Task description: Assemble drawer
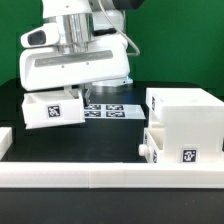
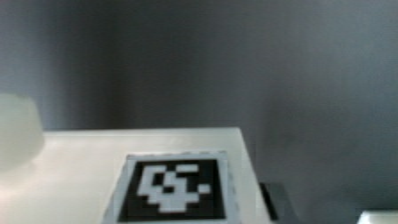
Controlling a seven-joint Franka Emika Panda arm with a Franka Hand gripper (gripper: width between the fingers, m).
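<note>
The gripper [image 1: 80, 90] hangs low over the left tray [image 1: 55, 108], its broad white hand right on top of the tray's upper edge. One fingertip shows outside the tray's right wall, and the jaws are gripping it. The tray is held above the black table [image 1: 100, 135] toward the exterior view's left, with its tagged face toward the camera. Just beside it, toward the exterior view's right, the marker board [image 1: 108, 108] lies flat, partly under the arm's shadow. Further to the exterior view's right stands the housing [image 1: 185, 108], well apart from the gripper. The second tray [image 1: 180, 148] is tight against the housing's front and shows a tag low down; whether it is slid in or only touching, I cannot tell. Along the near edge runs the long rail [image 1: 90, 175]. In the wrist view it is all close and blurred: a white tray face [image 2: 89, 150] with one tag [image 2: 178, 190] fills the lower left of the frame, dark background beyond.
</note>
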